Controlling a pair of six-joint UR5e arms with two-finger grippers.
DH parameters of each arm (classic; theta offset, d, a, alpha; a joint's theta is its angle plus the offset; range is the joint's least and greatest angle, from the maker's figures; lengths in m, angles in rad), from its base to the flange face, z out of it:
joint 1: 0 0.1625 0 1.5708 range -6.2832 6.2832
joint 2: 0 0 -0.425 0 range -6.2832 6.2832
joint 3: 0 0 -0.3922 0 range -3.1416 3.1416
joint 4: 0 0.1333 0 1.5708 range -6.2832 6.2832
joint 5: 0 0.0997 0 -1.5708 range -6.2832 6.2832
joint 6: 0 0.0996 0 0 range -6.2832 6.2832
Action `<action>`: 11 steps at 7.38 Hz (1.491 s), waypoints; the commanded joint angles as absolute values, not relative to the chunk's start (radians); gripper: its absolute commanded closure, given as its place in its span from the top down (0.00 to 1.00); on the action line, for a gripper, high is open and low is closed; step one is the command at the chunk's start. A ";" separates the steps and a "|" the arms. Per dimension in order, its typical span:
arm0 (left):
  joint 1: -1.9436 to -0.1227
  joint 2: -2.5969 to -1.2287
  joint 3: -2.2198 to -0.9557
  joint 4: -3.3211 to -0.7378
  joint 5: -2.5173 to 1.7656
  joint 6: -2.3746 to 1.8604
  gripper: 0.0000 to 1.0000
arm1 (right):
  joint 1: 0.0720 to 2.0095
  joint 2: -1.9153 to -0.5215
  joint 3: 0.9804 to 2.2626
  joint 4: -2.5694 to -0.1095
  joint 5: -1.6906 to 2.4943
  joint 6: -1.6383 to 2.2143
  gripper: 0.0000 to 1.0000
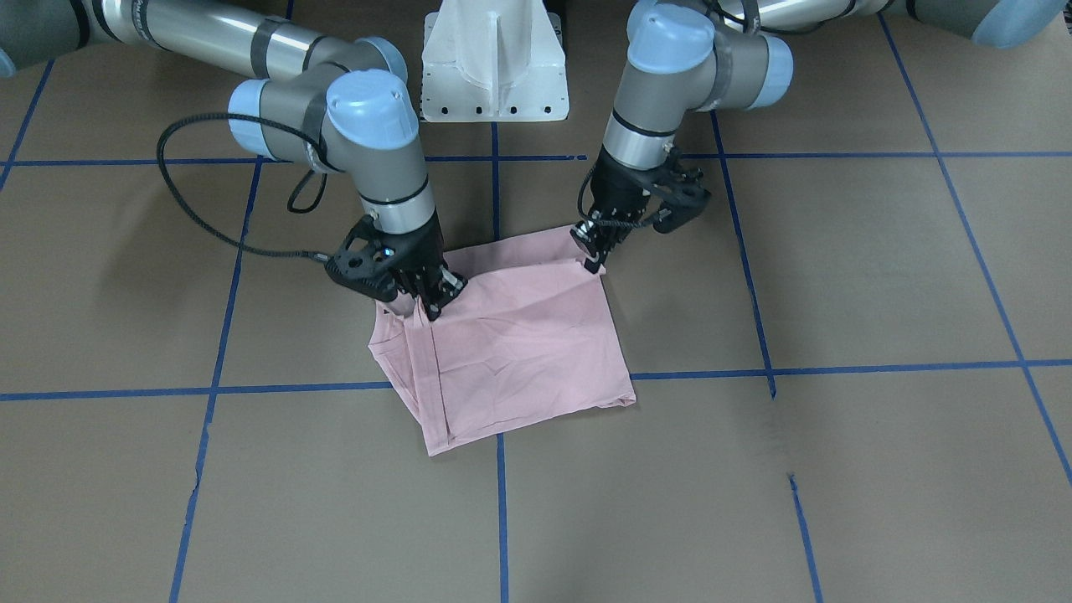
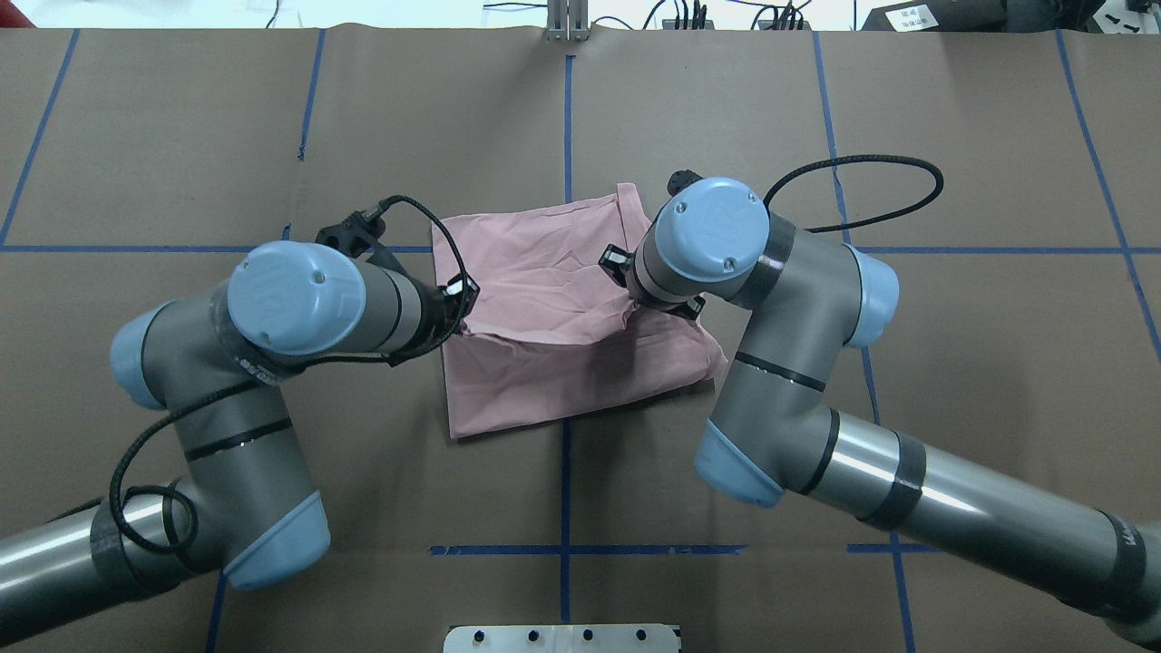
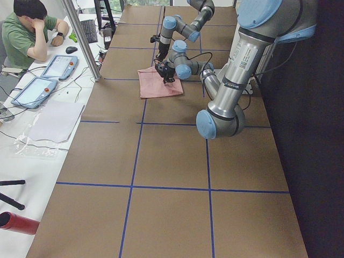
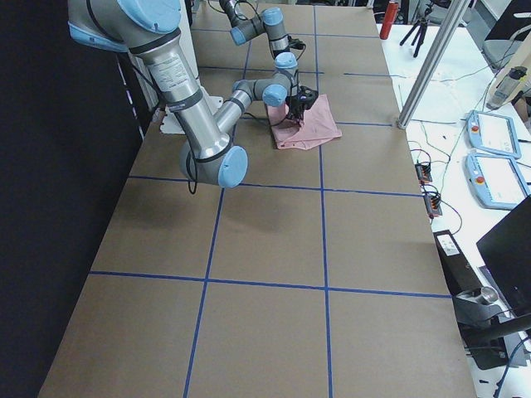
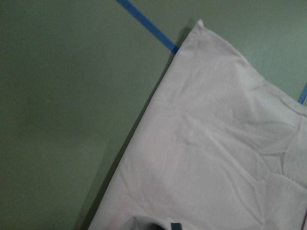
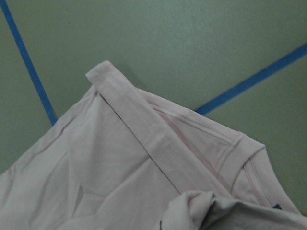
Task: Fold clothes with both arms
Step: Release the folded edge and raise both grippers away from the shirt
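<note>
The pale pink T-shirt (image 1: 519, 335) lies folded into a rough square at the table's middle, plain side up, with no print showing. My left gripper (image 1: 596, 249) is shut partway along the shirt's side edge, which it holds slightly raised. On the opposite side, my right gripper (image 1: 434, 303) is shut on a bunched edge of the shirt. From overhead the shirt (image 2: 544, 290) spans between the left gripper (image 2: 458, 313) and the right wrist (image 2: 676, 249), which hides its own fingers. Both wrist views show pink cloth (image 5: 216, 143) (image 6: 120, 167) close below.
Brown paper with blue tape lines (image 1: 502, 519) covers the table. The white pedestal (image 1: 494, 67) stands behind the shirt. A person (image 3: 32, 32) sits at a side desk with tablets (image 3: 32, 88). A red bottle (image 3: 16, 223) lies at the desk's near end.
</note>
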State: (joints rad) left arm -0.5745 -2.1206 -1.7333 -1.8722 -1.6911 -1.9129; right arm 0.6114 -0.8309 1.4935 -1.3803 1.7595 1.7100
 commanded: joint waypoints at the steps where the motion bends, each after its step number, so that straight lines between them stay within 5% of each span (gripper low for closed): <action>1: -0.687 -2.200 -1.468 -2.051 -1.703 -1.839 0.30 | 0.698 -0.684 1.152 -1.180 1.785 1.662 0.04; 2: -0.710 -2.206 -1.368 -2.148 -1.700 -1.747 0.99 | 0.727 -0.666 1.037 -1.073 1.784 1.620 0.99; 9: -0.871 -2.195 -1.361 -2.167 -1.881 -1.514 1.00 | 0.906 -0.646 0.954 -1.083 1.872 1.233 1.00; 11: -1.007 -2.140 -1.385 -2.157 -2.053 -1.280 1.00 | 1.050 -0.843 1.163 -1.231 2.017 0.951 1.00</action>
State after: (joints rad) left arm -0.9241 -2.1766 -1.3671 -2.1602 -1.9526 -1.4180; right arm 0.9602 -0.7245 1.0364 -1.1412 1.9333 1.1363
